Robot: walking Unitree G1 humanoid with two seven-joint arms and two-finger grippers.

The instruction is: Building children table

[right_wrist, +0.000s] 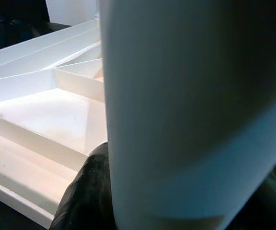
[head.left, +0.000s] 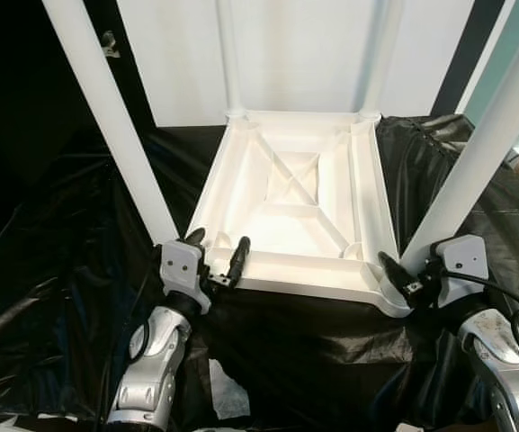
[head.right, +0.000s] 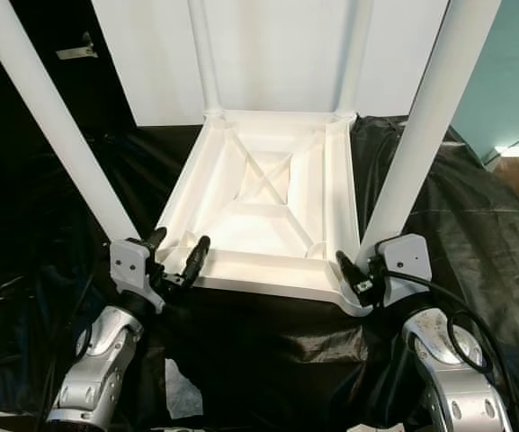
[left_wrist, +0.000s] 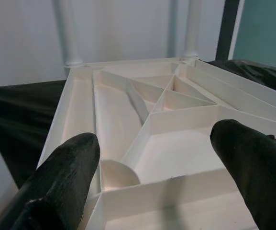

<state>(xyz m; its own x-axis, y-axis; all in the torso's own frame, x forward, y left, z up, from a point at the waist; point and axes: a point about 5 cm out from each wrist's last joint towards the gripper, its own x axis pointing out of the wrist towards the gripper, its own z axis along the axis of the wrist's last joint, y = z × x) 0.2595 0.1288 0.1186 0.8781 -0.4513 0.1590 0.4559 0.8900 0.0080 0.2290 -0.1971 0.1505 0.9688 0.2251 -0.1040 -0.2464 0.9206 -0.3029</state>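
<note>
Head view: white ribbed tabletop [head.left: 290,193] lies upside down mid-frame on black sheet [head.left: 52,270], four legs up. Left gripper [head.left: 219,261] spread apart at lower-left corner. Right wrist view: right gripper [head.left: 401,281] clamped on leg [right_wrist: 185,110].

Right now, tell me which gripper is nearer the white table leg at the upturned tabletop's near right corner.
Right. The right gripper wraps that white table leg at its base; the left gripper sits open at the white upturned tabletop's opposite near corner.

Bright overhead light, white plastic near glare, black sheeting glossy – close leg [right_wrist: 190,110] blurred (wrist view)
</note>
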